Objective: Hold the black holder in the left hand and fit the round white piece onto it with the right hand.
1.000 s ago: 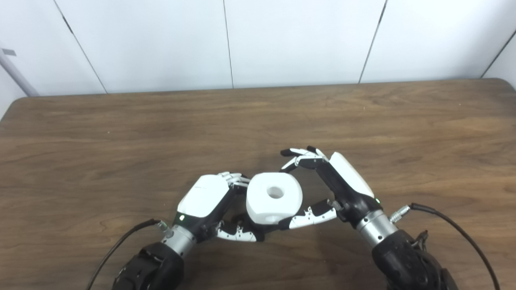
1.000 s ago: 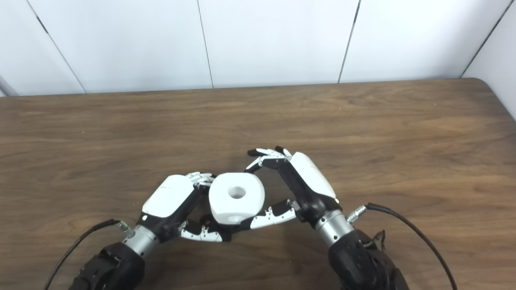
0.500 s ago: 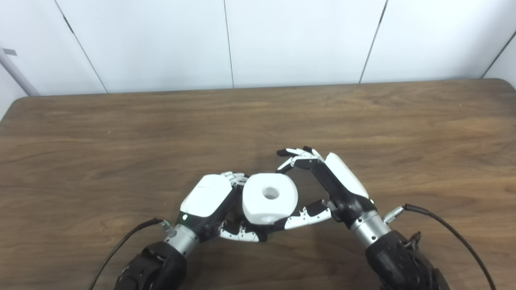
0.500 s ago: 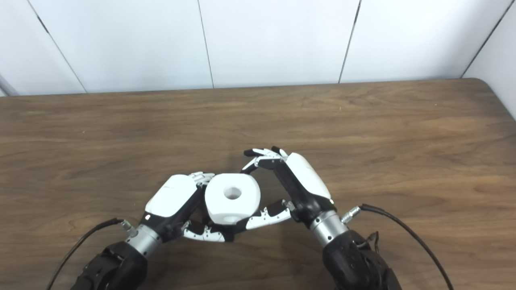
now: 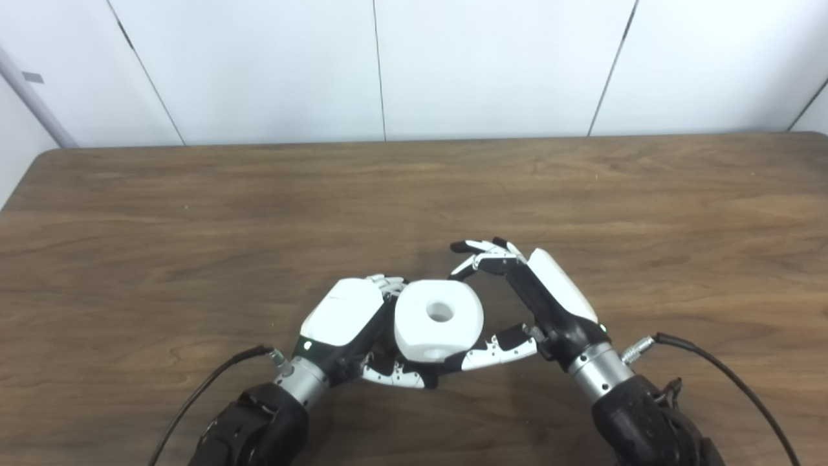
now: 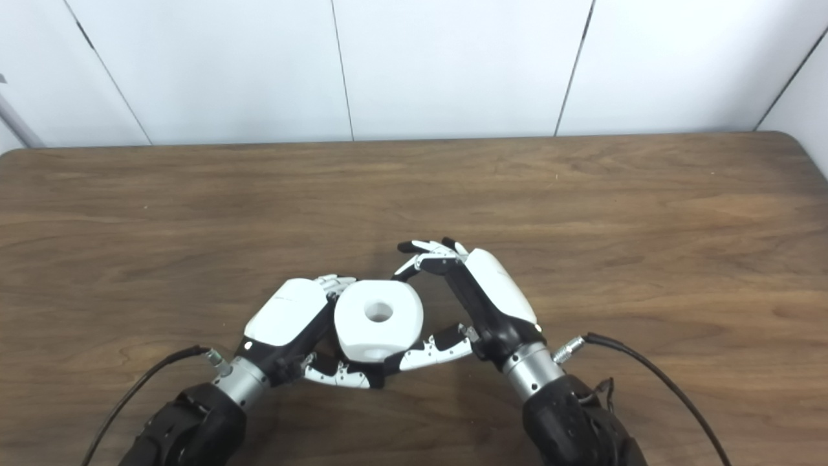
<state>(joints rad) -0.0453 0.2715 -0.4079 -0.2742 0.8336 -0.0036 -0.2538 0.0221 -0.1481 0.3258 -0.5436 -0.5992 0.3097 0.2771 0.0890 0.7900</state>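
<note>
Centrally, near the worktop (image 5: 194,213) front edge: white piece (image 5: 438,320), round with a centre hole, between both hands. Left hand (image 5: 343,320) fingers curl around its left side and underneath, where the black holder is largely hidden. Right hand (image 5: 537,298) fingers spread apart; its thumb touches the piece's lower right.

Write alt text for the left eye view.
Two robot hands meet around a round white piece with a central hole: the left hand presses its left side, the right hand cups its right. Below is a bare wooden table; no black holder is visible.
</note>
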